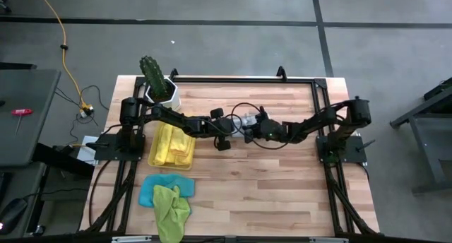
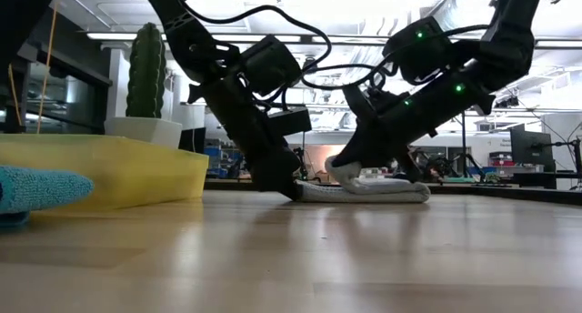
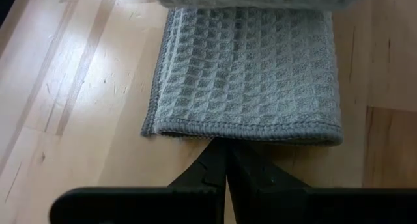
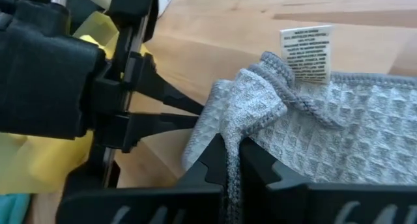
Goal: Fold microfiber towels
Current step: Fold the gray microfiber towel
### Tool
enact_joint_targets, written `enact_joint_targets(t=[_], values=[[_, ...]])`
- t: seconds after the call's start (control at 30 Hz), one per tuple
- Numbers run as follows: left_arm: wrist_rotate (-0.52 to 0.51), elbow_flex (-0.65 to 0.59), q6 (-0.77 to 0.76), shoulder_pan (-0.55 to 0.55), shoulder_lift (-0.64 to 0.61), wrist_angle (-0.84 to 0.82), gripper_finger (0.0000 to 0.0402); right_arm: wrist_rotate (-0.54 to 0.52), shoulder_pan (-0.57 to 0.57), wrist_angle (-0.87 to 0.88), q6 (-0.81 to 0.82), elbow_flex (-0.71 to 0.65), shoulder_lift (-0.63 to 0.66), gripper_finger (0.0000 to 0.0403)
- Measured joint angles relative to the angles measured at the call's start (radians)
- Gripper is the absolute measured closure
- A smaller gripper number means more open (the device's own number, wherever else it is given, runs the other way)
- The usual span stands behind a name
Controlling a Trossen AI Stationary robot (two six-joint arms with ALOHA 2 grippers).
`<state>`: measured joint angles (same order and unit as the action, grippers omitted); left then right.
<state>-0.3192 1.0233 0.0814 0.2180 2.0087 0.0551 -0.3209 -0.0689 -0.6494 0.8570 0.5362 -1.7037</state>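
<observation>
Grey towel [image 3: 247,74] lies flat, folded, long axis between both arms.

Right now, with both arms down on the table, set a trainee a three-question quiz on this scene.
1. True or false: the right tool is shut on the grey towel.
2. What holds the yellow towels?
A. the white cactus pot
B. the yellow tray
C. the bare table
3. Fill in: near the table's front edge, the lime green towel lies partly over a ____ towel.

Key
1. True: in the right wrist view its fingers pinch a fold of the cloth. The left tool is shut too, at the towel's hemmed edge; whether it pinches the hem is unclear.
2. B, the yellow tray.
3. Light blue.
</observation>
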Motion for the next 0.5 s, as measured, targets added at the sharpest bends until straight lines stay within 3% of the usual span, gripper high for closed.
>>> enact_joint_targets(t=[0.5], values=[[-0.006, 0.000, 0.000, 0.000, 0.000, 0.003, 0.0401, 0.061, 0.000, -0.075, 0.026, 0.000, -0.005, 0.0402]])
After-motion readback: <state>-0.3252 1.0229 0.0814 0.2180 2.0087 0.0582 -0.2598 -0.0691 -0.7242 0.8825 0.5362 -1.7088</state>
